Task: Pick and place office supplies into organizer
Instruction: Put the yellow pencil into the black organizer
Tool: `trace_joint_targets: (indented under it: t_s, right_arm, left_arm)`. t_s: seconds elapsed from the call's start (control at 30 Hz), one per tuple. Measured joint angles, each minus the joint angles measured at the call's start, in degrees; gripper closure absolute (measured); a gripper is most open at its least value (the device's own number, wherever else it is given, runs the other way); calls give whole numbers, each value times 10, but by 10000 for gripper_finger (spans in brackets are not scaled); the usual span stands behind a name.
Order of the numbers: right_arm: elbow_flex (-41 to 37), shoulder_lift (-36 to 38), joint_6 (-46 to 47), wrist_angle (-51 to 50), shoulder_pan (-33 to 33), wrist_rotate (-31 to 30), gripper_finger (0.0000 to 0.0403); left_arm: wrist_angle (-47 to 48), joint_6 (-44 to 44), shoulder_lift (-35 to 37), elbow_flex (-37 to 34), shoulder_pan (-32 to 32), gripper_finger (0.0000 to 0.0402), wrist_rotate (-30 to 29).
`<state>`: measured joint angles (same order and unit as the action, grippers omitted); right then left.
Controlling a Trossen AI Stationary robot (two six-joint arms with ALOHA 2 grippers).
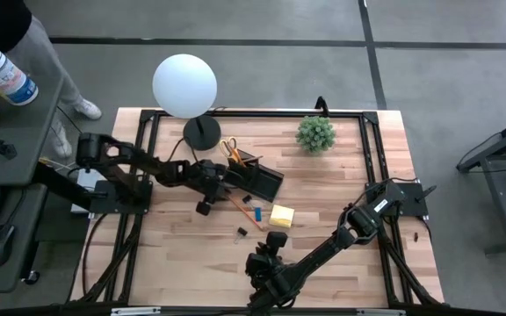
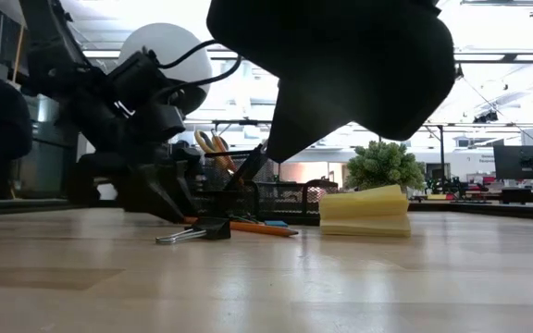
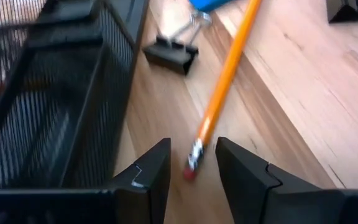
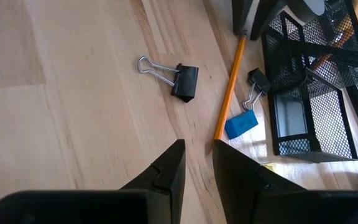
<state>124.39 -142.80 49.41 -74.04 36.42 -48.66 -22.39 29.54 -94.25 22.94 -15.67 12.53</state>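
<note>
Left fingers [image 3: 191,168], slightly parted, straddle the pencil [image 3: 219,96] eraser end on my counter [image 3: 303,93]; its shaft runs straight ahead, beside the organizer [image 3: 55,106].

Overhead, table-level and wrist views share the pencil [image 4: 230,87].

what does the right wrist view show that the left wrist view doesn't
Only the right wrist view shows all of a second binder clip lying apart on bare wood, the whole blue eraser, and the right gripper with nothing between its fingers. Both views show the left gripper, open around the pencil's eraser end. Both show the orange pencil, a binder clip beside it, and the organizer.
</note>
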Motion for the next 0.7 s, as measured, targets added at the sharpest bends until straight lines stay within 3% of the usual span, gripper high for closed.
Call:
trace_joint_targets:
  t_s: [0.2,0.33,0.7]
  right_arm:
    - [0,0,0,0,0,0,325]
    - [0,0,0,0,0,0,325]
    - [0,0,0,6,1,-2,325]
  left_arm:
    - [140,-4,70,12,-1,280,-6]
    - [221,9,76,51,-1,280,-5]
    - [226,22,72,71,0,280,-56]
